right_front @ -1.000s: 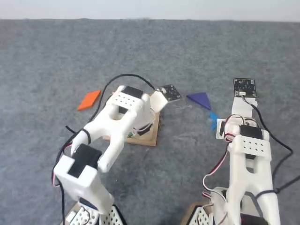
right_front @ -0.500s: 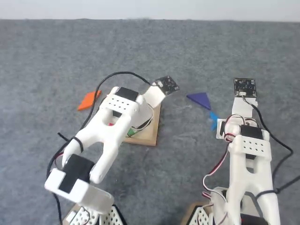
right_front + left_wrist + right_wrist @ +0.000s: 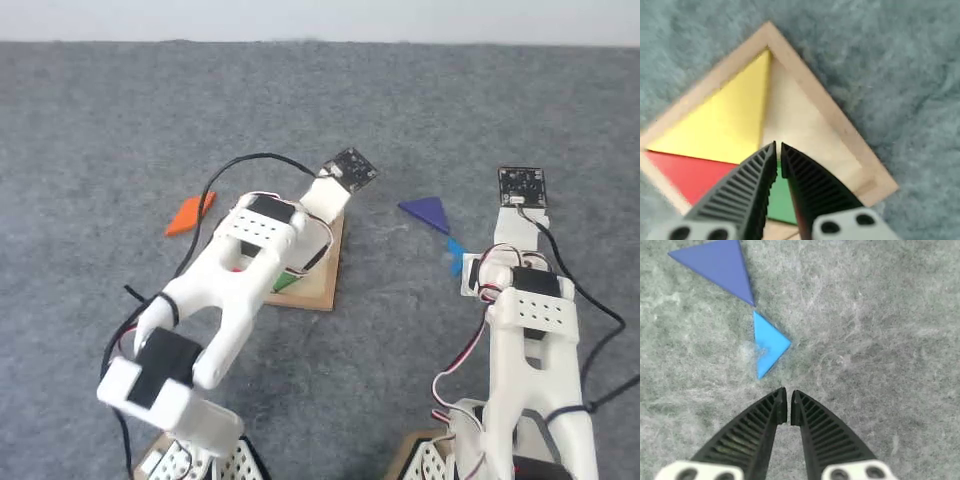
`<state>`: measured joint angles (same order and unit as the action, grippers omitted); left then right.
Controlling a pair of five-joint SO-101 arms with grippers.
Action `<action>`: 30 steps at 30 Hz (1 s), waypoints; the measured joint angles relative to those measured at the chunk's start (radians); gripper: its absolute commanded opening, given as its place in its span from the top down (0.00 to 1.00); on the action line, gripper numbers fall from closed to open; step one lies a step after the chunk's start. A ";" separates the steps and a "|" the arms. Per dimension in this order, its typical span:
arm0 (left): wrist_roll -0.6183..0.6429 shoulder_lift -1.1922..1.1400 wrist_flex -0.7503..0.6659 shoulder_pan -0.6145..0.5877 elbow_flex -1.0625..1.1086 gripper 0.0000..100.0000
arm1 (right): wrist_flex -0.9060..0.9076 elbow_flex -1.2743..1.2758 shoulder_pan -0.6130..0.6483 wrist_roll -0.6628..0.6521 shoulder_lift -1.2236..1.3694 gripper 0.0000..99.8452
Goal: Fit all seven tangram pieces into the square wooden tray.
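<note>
The square wooden tray (image 3: 840, 117) (image 3: 322, 288) lies under my left arm. In it sit a yellow triangle (image 3: 730, 120), a red triangle (image 3: 685, 172) and a green piece (image 3: 781, 200); the tray's corner beyond them is bare wood. My left gripper (image 3: 778, 147) hangs shut and empty just above the yellow triangle's point. My right gripper (image 3: 788, 392) is shut, empty, over the carpet just short of a small light-blue triangle (image 3: 769, 344) (image 3: 455, 250). A larger purple triangle (image 3: 720, 265) (image 3: 425, 212) lies beyond it. An orange piece (image 3: 190, 213) rests left of the tray.
Grey carpet (image 3: 120, 120) covers the whole table. Both arm bases stand at the near edge. A black cable (image 3: 240, 165) loops off the left arm above the tray.
My left arm has swung its wrist up and toward the far side of the tray, uncovering the red and green pieces. The right arm and loose pieces stayed put.
</note>
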<state>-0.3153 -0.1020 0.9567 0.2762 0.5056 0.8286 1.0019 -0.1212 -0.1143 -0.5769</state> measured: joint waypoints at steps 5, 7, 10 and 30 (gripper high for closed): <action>-0.003 -0.115 0.038 -0.025 -0.063 0.99 | 0.000 0.000 -0.002 0.000 0.000 0.97; -0.009 -0.130 0.075 -0.035 -0.101 0.99 | 0.000 0.000 -0.002 0.000 0.000 0.97; -0.031 -0.133 0.100 -0.055 -0.115 0.99 | 0.000 0.000 0.002 0.000 0.000 0.97; -0.049 0.184 -0.017 -0.120 0.118 0.99 | 0.000 0.000 -0.002 0.000 0.000 0.97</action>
<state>-0.3644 0.0821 0.9398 0.1565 0.6237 0.8286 1.0019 -0.1227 -0.1143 -0.5769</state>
